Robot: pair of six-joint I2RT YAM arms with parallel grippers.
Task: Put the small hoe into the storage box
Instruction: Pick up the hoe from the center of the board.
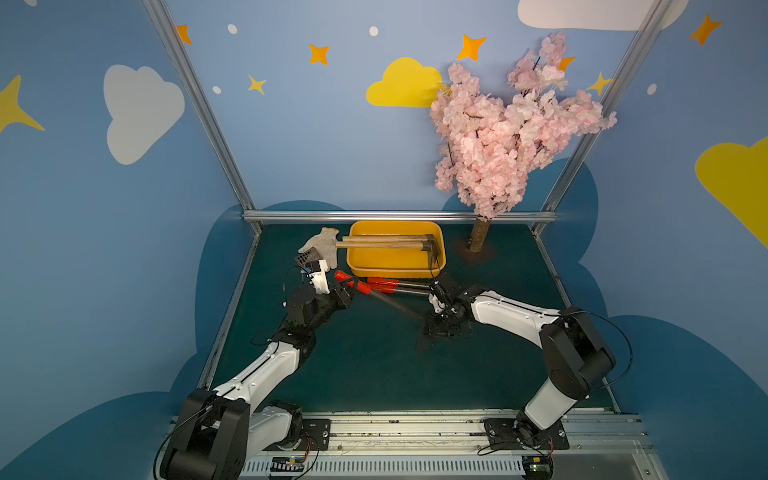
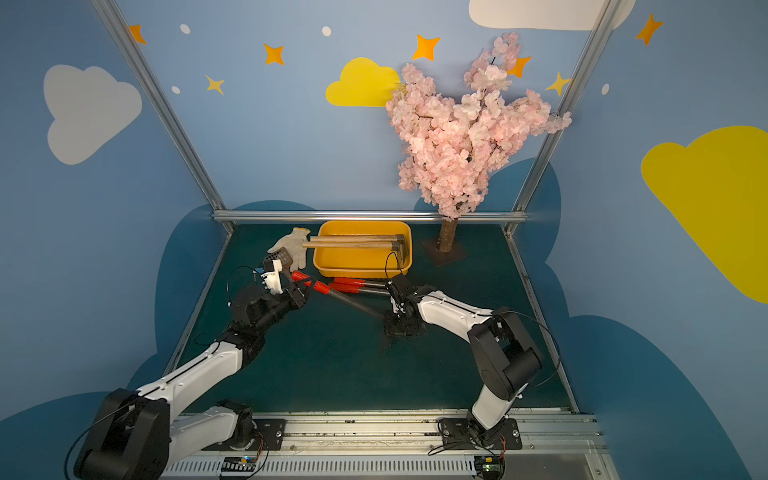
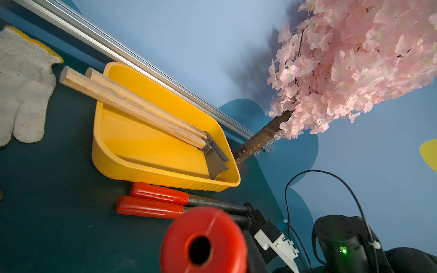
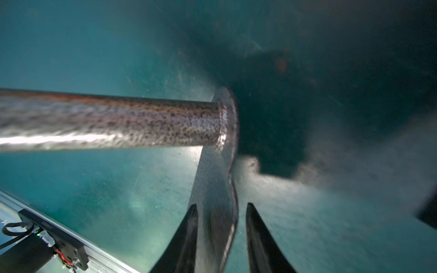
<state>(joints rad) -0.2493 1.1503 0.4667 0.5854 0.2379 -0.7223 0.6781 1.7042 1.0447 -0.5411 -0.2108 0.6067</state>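
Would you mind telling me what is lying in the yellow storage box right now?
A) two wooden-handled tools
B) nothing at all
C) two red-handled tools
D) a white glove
A: two wooden-handled tools lie in the storage box, their handles sticking out over its rim, while the glove and two red-handled tools lie outside it.

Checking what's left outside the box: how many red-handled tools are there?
3. Two red-handled tools lie side by side before the storage box; the small hoe has its handle in the left gripper, blade between the right gripper's jaws.
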